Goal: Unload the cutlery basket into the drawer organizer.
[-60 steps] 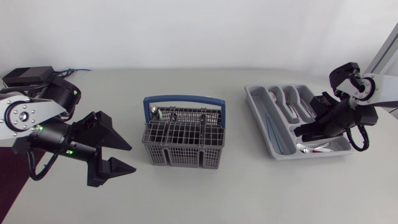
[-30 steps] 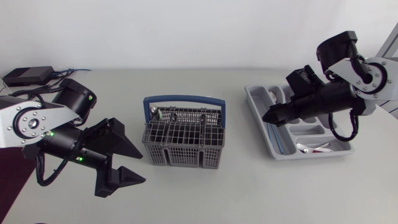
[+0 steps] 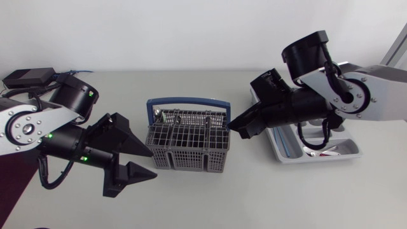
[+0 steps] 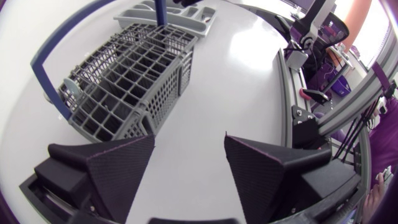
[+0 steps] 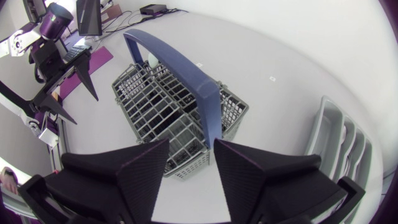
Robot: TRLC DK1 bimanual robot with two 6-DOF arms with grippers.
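Note:
The grey wire cutlery basket (image 3: 187, 143) with a blue handle (image 3: 188, 102) stands mid-table; a pale utensil end (image 3: 163, 116) shows in its back left cell. My left gripper (image 3: 153, 165) is open just left of the basket, which lies ahead of its fingers (image 4: 106, 168) in the left wrist view. My right gripper (image 3: 236, 129) is open and empty, between the basket's right side and the grey drawer organizer (image 3: 287, 151). The basket (image 5: 165, 109) lies below and ahead of the right gripper (image 5: 191, 158). Spoons (image 3: 316, 151) lie in the organizer's front compartment; my right arm hides its far part.
A black box (image 3: 28, 77) with a cable sits at the back left corner. A maroon mat lies by my left arm. In the right wrist view the organizer (image 5: 339, 146) lies beside the gripper.
My right arm has swung left from over the organizer to beside the basket. My left gripper has moved right towards the basket, its fingers a little closer together.

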